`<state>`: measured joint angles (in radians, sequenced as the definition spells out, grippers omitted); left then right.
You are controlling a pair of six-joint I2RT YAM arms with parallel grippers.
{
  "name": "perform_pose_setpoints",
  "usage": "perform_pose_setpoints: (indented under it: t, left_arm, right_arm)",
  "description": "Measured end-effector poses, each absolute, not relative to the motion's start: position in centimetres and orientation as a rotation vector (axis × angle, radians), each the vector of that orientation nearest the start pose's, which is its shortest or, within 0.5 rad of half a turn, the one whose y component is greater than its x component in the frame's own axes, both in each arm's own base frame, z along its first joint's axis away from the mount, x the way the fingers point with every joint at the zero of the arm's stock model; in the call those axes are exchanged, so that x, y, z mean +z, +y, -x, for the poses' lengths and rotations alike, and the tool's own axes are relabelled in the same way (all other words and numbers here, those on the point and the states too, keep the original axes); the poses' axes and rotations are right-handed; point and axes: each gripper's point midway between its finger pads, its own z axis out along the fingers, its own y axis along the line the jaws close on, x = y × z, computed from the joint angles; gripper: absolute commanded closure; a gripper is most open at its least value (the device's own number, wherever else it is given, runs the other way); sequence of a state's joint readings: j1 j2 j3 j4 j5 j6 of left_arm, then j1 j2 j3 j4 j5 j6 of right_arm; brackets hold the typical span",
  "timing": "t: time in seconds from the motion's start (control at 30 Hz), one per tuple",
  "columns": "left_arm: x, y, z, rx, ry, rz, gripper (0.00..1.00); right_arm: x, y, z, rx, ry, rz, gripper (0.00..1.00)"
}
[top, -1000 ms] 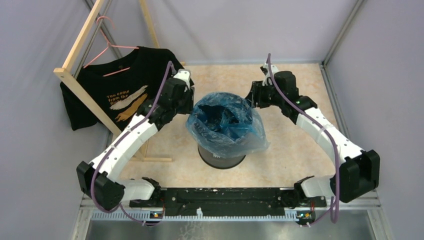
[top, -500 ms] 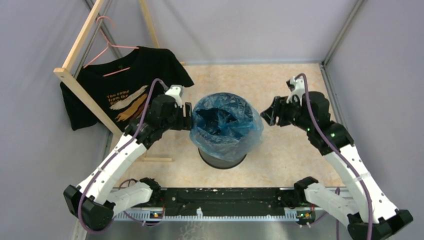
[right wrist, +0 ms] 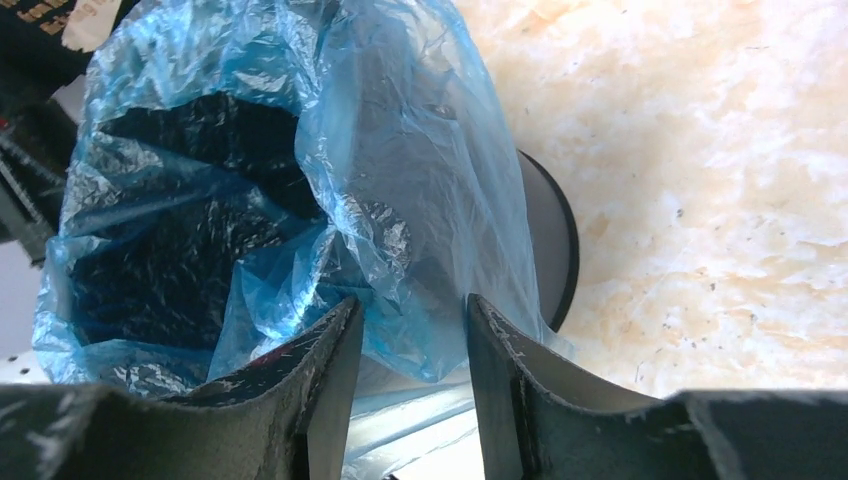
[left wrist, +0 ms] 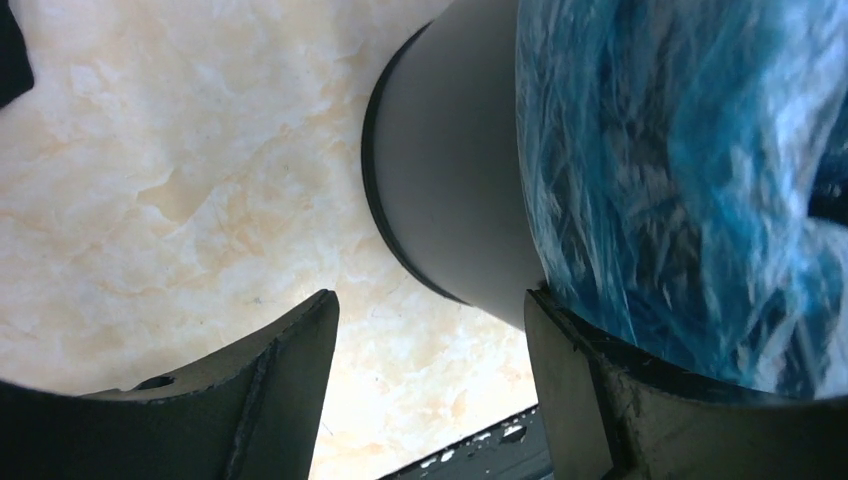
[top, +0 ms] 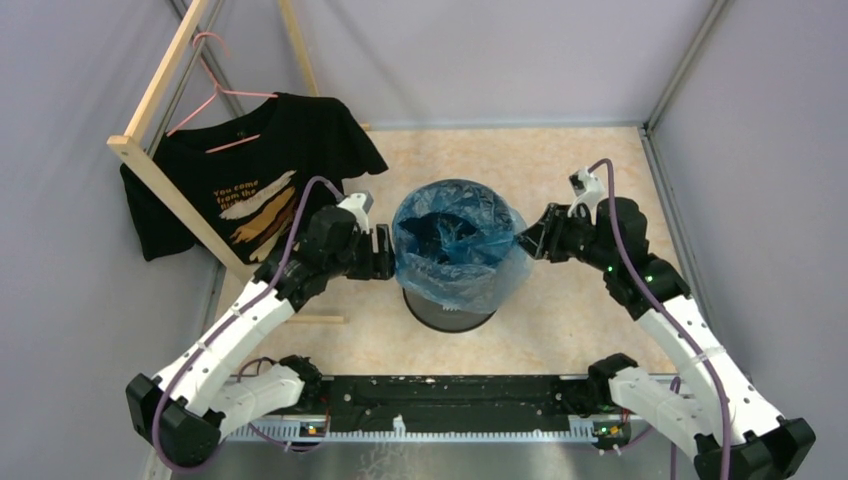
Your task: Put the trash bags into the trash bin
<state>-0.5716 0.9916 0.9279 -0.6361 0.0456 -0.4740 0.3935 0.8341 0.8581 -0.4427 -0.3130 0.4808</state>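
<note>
The thin, crinkly, translucent light-blue plastic trash bag [top: 455, 240] sits in the mouth of the dark grey-black round trash bin [top: 445, 315]. Its body is sunk inside, and its hem is turned out over the rim and hangs down the wall, lower on the right. The bin stands upright in the middle of the pale marbled tabletop [top: 570, 310].

The step in hand looks like seating the hem evenly around the rim. To do it well, each hand should catch only the film, not the rim. The two should then draw down and outward together, so the light bin neither tips nor slides. The pull should be gentle, as such film likely tears or slips back.

The left hand [top: 385, 252] reaches in level at the bin's left side. Its fingers are spread wide, one against the hem, and it holds nothing. The right hand [top: 527, 240] mirrors it at the right side. Its fingers are partly apart with a fold of film hanging in the gap, apparently not pinched.
</note>
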Motion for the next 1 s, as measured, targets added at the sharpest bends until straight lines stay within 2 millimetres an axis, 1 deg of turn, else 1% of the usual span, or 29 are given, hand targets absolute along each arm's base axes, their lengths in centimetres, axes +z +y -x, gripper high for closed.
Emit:
perform_pose_setpoints:
  t: [0.07,0.13,0.2,0.33,0.4,0.47,0.53,0.63,0.7,0.8,0.9,0.93,1.0]
  left_arm:
    - [19.0,-17.7,-22.4,-0.578,2.343,-0.141,0.22]
    - [19.9,-17.7,-21.7,-0.596,2.318,-0.146,0.17]
    - [21.5,-17.6,-21.0,-0.637,2.258,-0.146,0.12]
    - [25.0,-17.1,-19.3,-0.735,2.128,-0.141,0.1]
    - [26.3,-16.8,-18.5,-0.773,2.087,-0.133,0.09]
    - [27.0,-16.6,-18.1,-0.785,2.075,-0.127,0.08]
    - [27.3,-16.3,-17.9,-0.776,2.084,-0.112,0.07]
    - [27.3,-15.7,-17.6,-0.755,2.108,-0.089,0.07]
    - [27.2,-15.8,-17.4,-0.762,2.116,-0.085,0.09]
    - [27.4,-16.5,-17.1,-0.817,2.119,-0.088,0.11]
    - [27.2,-17.5,-17.1,-0.877,2.116,-0.096,0.12]
    - [27.1,-17.8,-17.2,-0.892,2.117,-0.098,0.15]
    - [26.5,-18.5,-17.4,-0.923,2.126,-0.101,0.21]
  right_arm:
    - [24.6,17.3,-24.0,0.832,2.064,0.113,0.52]
    - [24.6,16.9,-24.0,0.801,2.066,0.118,0.49]
    - [24.2,16.4,-23.4,0.774,2.081,0.126,0.48]
    - [24.0,15.5,-21.9,0.745,2.096,0.134,0.45]
    - [24.4,15.2,-21.2,0.747,2.082,0.136,0.45]
    - [24.7,15.1,-20.8,0.75,2.071,0.137,0.45]
    - [24.7,14.9,-20.5,0.748,2.071,0.136,0.44]
    - [24.5,14.7,-20.3,0.74,2.081,0.131,0.43]
    - [24.2,14.6,-20.3,0.735,2.083,0.126,0.43]
    - [22.8,14.4,-20.2,0.729,2.097,0.093,0.42]
    - [21.2,14.3,-19.9,0.745,2.117,0.054,0.33]
    - [20.8,14.3,-19.8,0.748,2.123,0.038,0.3]
    - [20.6,14.1,-19.7,0.747,2.12,0.012,0.26]
